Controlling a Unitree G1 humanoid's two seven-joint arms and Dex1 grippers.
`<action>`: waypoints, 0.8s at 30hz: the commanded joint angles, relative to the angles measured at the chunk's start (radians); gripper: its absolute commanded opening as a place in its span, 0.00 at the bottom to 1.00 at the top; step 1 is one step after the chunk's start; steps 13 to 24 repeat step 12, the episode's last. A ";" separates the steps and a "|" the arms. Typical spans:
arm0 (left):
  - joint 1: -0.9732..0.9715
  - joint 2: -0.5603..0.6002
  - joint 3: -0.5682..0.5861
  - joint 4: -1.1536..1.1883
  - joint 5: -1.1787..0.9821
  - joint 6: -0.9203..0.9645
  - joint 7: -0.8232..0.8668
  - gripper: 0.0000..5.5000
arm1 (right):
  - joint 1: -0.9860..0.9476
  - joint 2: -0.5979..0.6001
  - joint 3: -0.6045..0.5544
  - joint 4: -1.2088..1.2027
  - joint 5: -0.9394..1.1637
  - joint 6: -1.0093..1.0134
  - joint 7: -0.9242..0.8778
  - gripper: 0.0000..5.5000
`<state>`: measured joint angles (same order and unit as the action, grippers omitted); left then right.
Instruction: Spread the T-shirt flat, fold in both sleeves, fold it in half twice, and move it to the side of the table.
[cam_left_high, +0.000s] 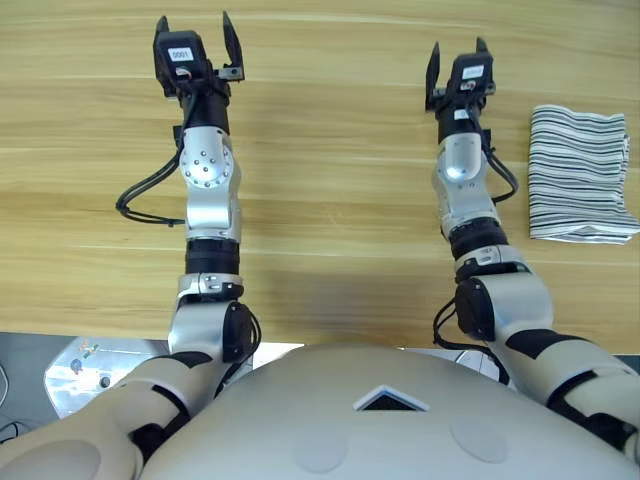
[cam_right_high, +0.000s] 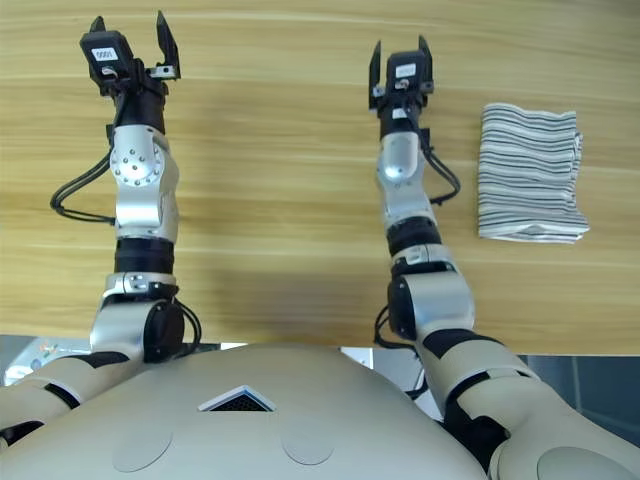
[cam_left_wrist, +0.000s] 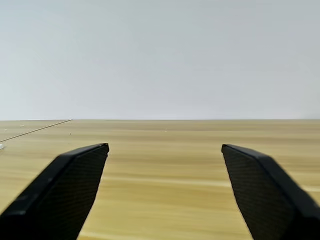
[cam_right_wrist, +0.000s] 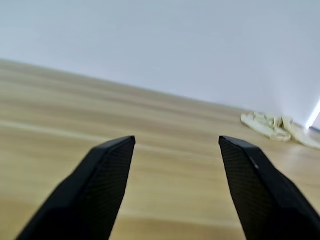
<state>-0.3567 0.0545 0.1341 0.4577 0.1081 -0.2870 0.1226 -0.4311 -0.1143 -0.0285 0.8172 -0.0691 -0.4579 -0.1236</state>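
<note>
Fingers stand spread and empty on the left gripper (cam_left_high: 195, 25) and right gripper (cam_left_high: 458, 50), and the T-shirt (cam_left_high: 578, 175) lies folded, apparently in quarters, at the right one's three o'clock, so I'd withdraw straight back without brushing it.

A crumpled cream cloth (cam_right_wrist: 272, 126) lies far off, near the plain pale wall (cam_right_wrist: 200, 40).
</note>
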 joint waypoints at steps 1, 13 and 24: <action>0.073 0.054 -0.038 0.102 0.082 -0.076 0.049 0.76 | 0.205 -0.044 0.006 -0.190 0.026 0.062 0.103 0.56; 0.344 -0.015 -0.194 -0.237 0.092 0.078 -0.049 0.63 | 0.554 -0.040 0.027 -0.703 0.021 0.225 0.163 0.56; 0.344 -0.015 -0.194 -0.237 0.092 0.078 -0.049 0.63 | 0.554 -0.040 0.027 -0.703 0.021 0.225 0.163 0.56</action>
